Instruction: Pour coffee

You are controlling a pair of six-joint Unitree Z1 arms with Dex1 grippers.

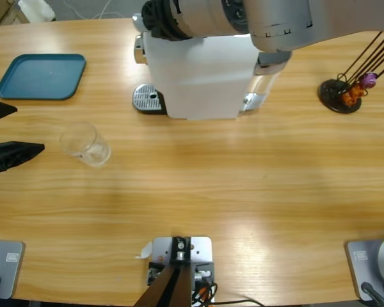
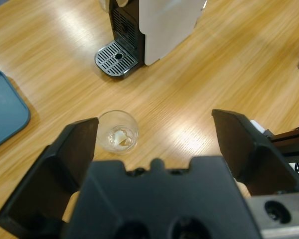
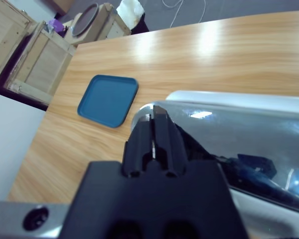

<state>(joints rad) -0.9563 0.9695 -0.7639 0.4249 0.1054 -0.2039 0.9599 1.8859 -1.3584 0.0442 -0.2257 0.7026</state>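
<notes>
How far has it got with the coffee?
Early on, by the look of it. The glass tumbler stands on the table, apart from the coffee machine, and looks empty. The left gripper is open beside it and holds nothing. The right gripper is shut, at the machine's shiny top. Left to do: take the glass, set it on the drip tray and pour.
</notes>
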